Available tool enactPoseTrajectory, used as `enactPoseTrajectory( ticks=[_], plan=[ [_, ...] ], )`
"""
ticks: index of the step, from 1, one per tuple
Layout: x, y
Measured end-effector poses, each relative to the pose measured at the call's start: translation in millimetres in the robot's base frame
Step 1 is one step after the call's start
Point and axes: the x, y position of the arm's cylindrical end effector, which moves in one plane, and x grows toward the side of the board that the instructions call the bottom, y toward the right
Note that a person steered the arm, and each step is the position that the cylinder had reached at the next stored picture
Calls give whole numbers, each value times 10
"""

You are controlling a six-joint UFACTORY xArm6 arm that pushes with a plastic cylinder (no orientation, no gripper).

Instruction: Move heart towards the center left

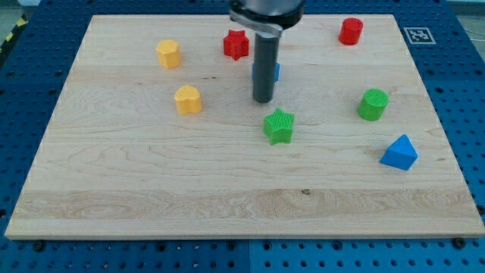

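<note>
Yellow heart left of my tip, apart.

A pale wooden board with a fine lengthwise grain fills most of the view, its near edge showing a thin, lighter side. It lies on a blue perforated surface dotted with regular rows of small holes, visible along all four sides. At the view's top right corner of the board sits a small black-and-white square marker. A strip of yellow-and-black striping crosses the top left corner. The light is even and soft, with faint shadows.
</note>
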Motion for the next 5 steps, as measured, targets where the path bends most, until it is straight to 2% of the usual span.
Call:
enactPoseTrajectory(
  ticks=[2, 3, 5],
  plan=[
    [84, -671],
    [154, -712],
    [154, -1328]
  ],
)
